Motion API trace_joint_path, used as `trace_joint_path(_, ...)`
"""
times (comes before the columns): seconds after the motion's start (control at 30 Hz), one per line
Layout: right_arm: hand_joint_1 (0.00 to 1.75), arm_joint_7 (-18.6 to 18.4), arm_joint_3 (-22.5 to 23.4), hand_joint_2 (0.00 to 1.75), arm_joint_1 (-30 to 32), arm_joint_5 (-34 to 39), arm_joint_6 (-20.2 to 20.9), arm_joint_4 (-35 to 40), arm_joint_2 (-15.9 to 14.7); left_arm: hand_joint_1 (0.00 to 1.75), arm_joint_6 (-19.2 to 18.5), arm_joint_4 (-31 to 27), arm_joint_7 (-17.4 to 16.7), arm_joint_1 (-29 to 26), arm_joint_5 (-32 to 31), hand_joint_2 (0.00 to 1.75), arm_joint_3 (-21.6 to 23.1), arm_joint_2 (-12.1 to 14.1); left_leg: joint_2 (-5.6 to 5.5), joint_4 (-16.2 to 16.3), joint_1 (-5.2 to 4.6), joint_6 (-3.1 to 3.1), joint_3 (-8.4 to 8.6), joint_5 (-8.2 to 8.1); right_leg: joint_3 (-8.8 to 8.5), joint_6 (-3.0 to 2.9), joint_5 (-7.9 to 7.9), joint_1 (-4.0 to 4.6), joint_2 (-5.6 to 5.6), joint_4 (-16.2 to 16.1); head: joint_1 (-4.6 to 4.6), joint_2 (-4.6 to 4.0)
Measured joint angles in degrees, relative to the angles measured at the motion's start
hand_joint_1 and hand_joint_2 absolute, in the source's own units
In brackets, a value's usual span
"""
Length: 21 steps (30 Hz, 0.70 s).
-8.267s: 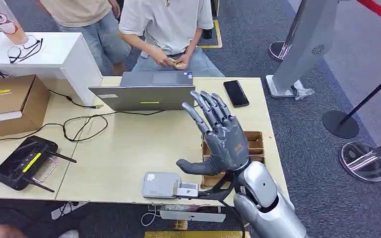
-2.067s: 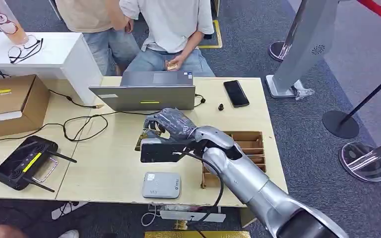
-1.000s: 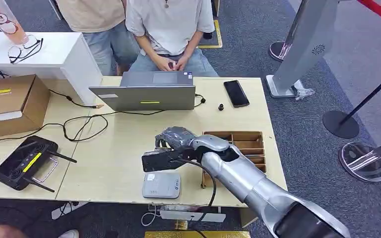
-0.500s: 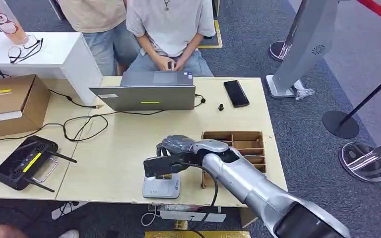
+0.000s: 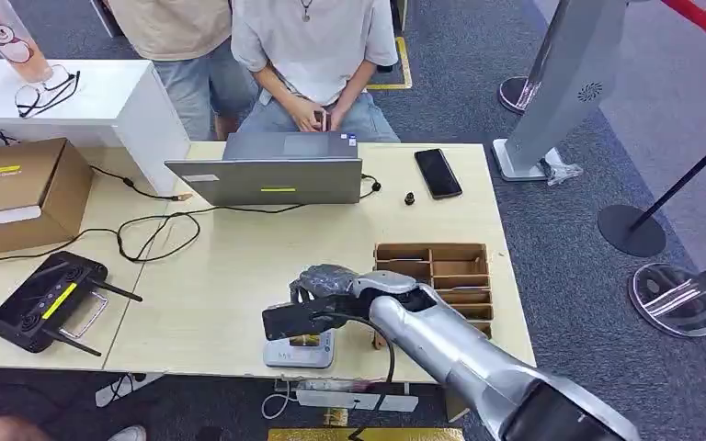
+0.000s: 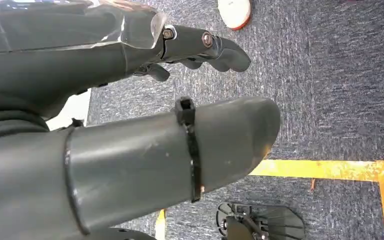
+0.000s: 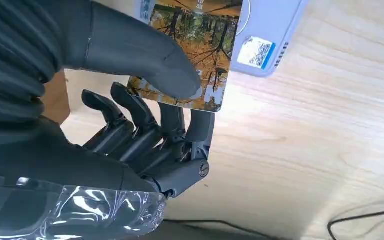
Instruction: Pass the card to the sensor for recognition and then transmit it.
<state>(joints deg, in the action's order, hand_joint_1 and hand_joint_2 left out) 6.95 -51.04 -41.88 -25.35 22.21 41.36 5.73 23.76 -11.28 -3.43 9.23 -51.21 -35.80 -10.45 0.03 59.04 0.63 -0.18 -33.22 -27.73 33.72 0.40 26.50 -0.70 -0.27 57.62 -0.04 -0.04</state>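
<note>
The right robot hand [image 5: 324,283] hides part of the sensor [image 5: 300,349].

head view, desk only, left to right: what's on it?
Cardboard box → black controller with antennas → laptop → grey card sensor, with the right hand holding the card above it → black phone → wooden divider tray.

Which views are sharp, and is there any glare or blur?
Head view: sharp, evenly lit, soft shadows under the right hand. Right wrist view: the card is sharp, with glare on the clear wrap near the wrist. Left wrist view: the left hand is close and sharp; the carpet is sharp too.
</note>
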Motion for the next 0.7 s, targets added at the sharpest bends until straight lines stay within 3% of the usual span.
trace_joint_path(0.7, 1.75, -1.1, -0.1, 1.75, 2.0, 5.3, 0.3, -3.8, 3.2, 0.0, -0.2, 0.0, 0.0, 0.0, -0.9, 0.0, 0.6, -0.2, 0.0, 0.0, 0.0, 0.0, 0.0, 0.0, 0.0, 0.0, 0.0, 0.0, 0.0, 0.0, 0.0, 0.0)
